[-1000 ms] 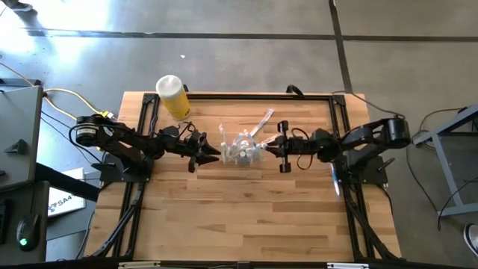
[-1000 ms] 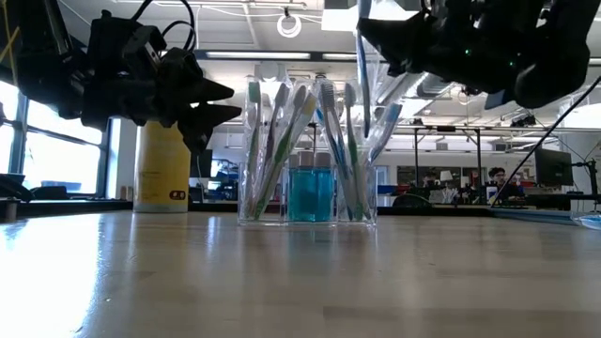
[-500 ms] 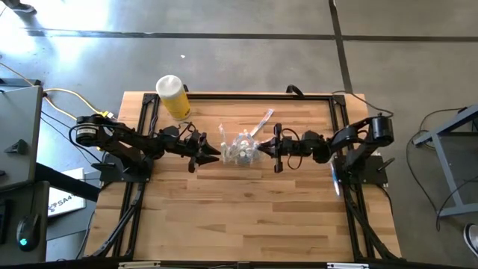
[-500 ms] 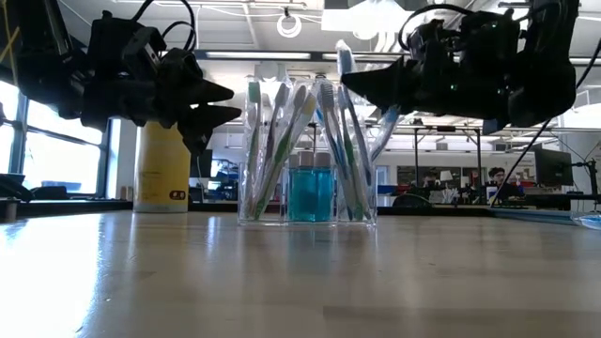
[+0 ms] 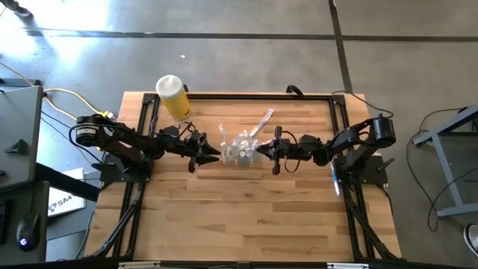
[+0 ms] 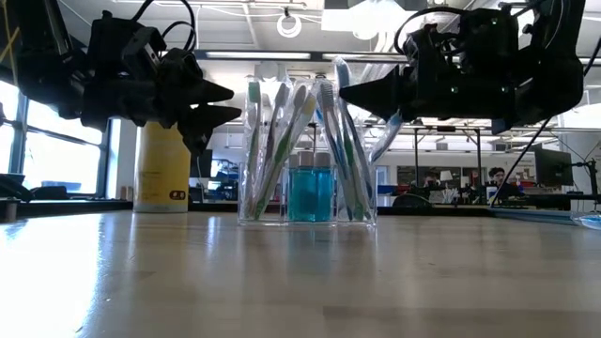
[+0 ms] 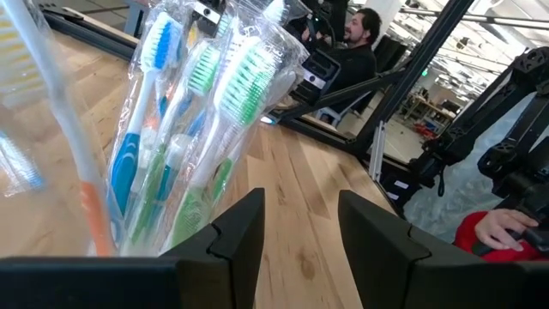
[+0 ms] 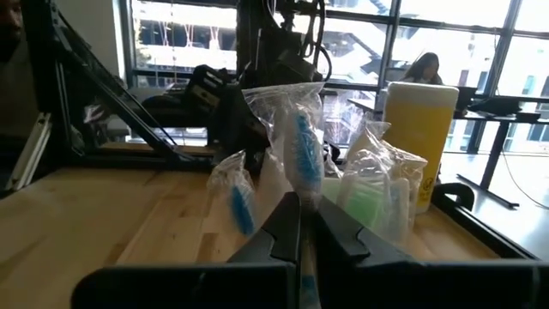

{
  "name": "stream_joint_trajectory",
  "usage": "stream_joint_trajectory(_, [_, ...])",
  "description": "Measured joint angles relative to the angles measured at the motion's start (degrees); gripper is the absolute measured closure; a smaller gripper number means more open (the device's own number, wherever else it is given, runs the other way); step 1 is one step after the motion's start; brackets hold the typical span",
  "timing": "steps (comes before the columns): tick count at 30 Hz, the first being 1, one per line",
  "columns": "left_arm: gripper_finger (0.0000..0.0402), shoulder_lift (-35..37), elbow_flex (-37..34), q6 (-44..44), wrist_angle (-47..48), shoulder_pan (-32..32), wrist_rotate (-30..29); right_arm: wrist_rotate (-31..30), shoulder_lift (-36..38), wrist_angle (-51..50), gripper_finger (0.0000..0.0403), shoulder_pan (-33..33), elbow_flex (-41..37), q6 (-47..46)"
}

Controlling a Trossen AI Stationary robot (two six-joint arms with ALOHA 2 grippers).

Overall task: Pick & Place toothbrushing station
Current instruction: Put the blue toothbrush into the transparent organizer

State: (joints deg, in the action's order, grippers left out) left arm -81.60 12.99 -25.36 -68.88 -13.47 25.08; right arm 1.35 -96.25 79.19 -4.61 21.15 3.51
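High view: both arms level, inward.

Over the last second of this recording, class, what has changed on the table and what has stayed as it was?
The right gripper, shut on a toothbrush, came down and moved in toward the clear container, bringing the brush from high above down among the others. The left gripper stayed put beside the container, fingers apart, holding nothing. The container and the yellow bottle did not move.
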Motion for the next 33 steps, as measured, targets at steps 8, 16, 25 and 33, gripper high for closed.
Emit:
stream_joint_trajectory(8, [0.0256,0.0,0.0,0.0,0.0,0.0,0.0,-3.0,0.1,-4.2,0.0396,1.2,0.0,-0.4])
stream_joint_trajectory(16, [0.0256,0.0,0.0,0.0,-0.3,0.0,0.0,-3.0,0.9,-6.9,0.0395,2.1,0.0,-1.7])
stream_joint_trajectory(25, [0.0256,0.0,0.0,0.0,-0.4,0.0,0.0,-2.6,4.7,-11.6,0.0387,2.4,-0.1,-1.8])
stream_joint_trajectory(33, [0.0256,0.0,0.0,0.0,-0.5,0.0,0.0,-2.8,6.0,-13.4,0.0306,2.4,-0.1,-2.0])
